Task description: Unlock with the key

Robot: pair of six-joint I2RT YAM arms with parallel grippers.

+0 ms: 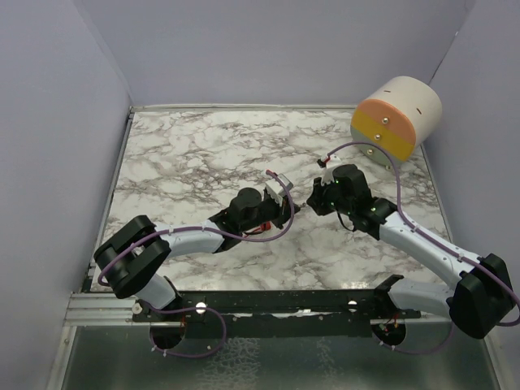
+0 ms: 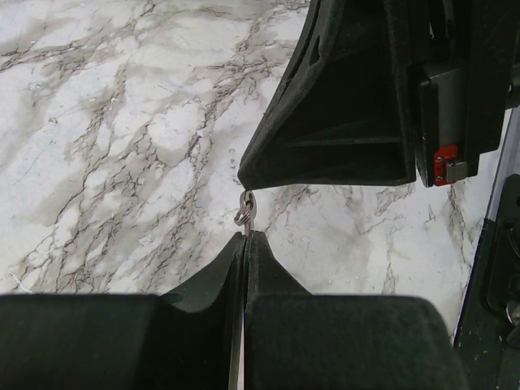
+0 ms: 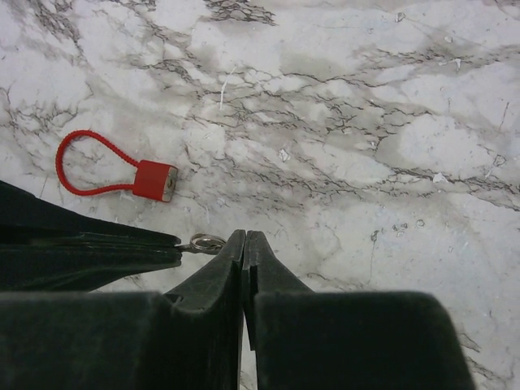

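Note:
My left gripper [image 2: 246, 234] is shut on the key, whose thin metal edge runs between the jaws. Only the key's small ring [image 2: 245, 210] sticks out past the tips. My right gripper [image 3: 244, 234] is shut, with nothing visible between its jaws. It sits right beside the key ring [image 3: 203, 243], which pokes out of the left gripper's fingers [image 3: 81, 252] and reaches the outer side of the right gripper's left finger. The red padlock [image 3: 154, 179] with its red cable loop lies flat on the marble, just below the left gripper. In the top view the two grippers meet tip to tip at mid-table [image 1: 302, 206].
A fat cylinder [image 1: 396, 118] with an orange and yellow face lies at the back right corner. Grey walls close in the marble table [image 1: 187, 154] on three sides. A metal rail [image 1: 268, 305] runs along the near edge by the arm bases.

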